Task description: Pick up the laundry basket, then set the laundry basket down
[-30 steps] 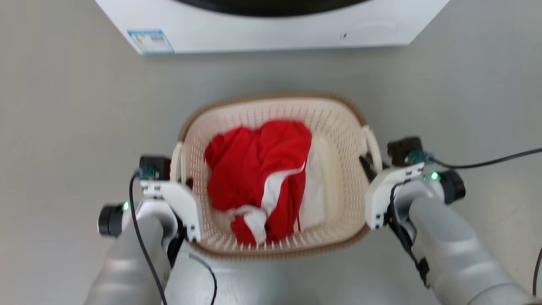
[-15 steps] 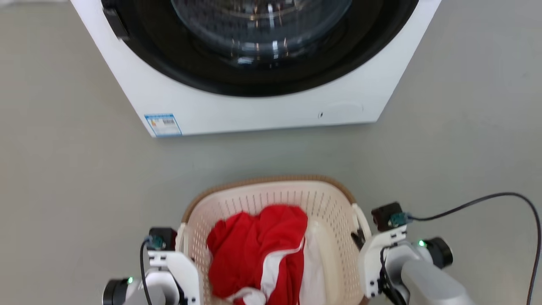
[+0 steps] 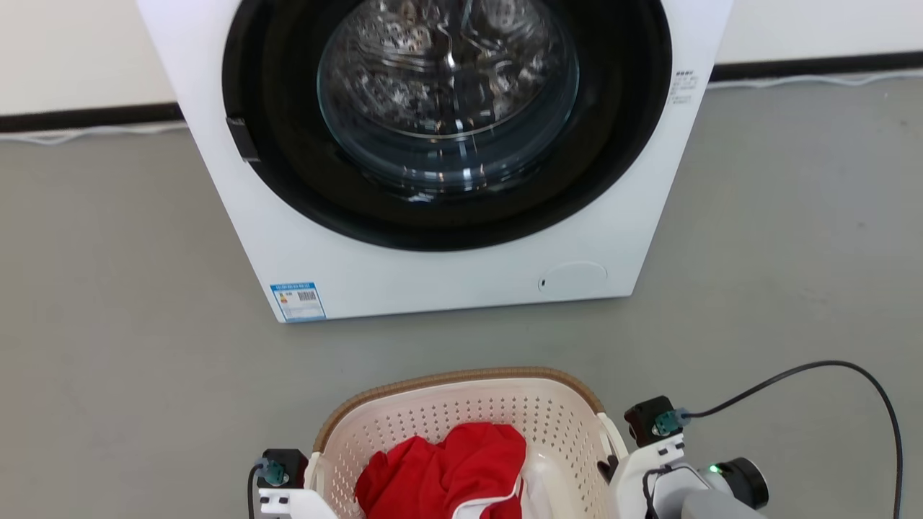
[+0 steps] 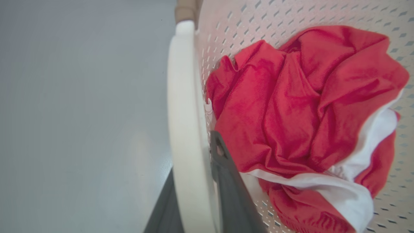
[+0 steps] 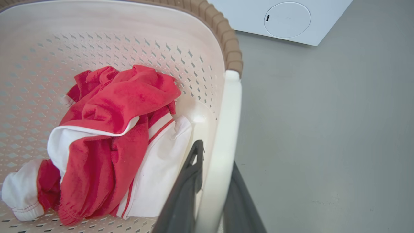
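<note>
Grey floor (image 3: 108,324) runs back to a pale wall, and a white front-loading washer (image 3: 447,288) with a round glass door stands square ahead of me. The laundry basket (image 3: 461,376) is at the bottom middle of my head view, near the washer but apart from it, with a bare strip of floor between. A crumpled red and white garment (image 3: 447,476) lies in it. My left gripper (image 4: 194,155) is closed narrow on the basket's left loop handle (image 4: 182,97). One dark finger is inside against the perforated wall, the other outside, and the white bar is pinched between them. My right gripper (image 5: 216,155) clamps the right loop handle (image 5: 229,113) the same way. So the basket is held between my two wrists, each handle running up from between the fingers; whether its base touches the floor I cannot tell. I judge this to be the carrying or lowering part of the job. To do it well I'd move both arms together at one height so the rim is level and the garment doesn't slide. I'd grip firmly, since the smooth bars could slip, come down slowly until the base is flat, and only then open. I'd also mind the black cable (image 3: 793,375) looping off my right wrist.
</note>
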Robot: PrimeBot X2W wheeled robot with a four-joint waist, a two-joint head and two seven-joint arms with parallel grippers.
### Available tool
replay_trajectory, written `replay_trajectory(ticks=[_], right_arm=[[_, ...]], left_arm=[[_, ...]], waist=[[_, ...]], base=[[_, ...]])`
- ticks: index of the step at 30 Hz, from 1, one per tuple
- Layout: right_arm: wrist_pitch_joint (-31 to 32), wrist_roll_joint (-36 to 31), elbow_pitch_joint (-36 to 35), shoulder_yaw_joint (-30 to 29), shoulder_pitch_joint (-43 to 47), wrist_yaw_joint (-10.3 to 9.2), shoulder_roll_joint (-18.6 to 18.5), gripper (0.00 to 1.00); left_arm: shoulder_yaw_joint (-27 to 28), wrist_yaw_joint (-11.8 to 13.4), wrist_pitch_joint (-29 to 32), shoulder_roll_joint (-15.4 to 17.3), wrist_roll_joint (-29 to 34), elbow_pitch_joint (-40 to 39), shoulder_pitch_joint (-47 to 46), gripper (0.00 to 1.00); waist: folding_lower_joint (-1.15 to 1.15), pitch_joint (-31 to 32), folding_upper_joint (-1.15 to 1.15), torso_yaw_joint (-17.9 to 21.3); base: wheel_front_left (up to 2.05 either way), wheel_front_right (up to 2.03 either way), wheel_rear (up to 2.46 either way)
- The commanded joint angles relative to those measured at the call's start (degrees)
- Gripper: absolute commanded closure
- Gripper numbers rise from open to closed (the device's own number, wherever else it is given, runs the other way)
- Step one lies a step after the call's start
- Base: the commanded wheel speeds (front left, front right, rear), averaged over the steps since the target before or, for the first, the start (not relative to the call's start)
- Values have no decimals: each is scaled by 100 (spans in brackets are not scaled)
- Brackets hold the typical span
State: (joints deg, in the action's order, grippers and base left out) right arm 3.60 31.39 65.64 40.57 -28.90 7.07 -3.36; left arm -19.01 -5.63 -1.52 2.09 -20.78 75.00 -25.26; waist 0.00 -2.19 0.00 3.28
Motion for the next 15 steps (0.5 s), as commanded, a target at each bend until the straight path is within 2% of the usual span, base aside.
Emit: replay_trajectory(ticks=[1, 15], right_arm=[[-9, 4, -87, 107, 10, 42, 48, 100], [0, 330, -93, 384, 76, 42, 48, 100]], left_arm=[[75, -57, -57, 82, 14, -105, -72, 100], [-290, -29, 48, 79, -319, -159, 73, 100]], waist=[[0, 94, 0, -14], [0, 260, 0, 26]], base=[[0, 0, 0], [0, 0, 0]])
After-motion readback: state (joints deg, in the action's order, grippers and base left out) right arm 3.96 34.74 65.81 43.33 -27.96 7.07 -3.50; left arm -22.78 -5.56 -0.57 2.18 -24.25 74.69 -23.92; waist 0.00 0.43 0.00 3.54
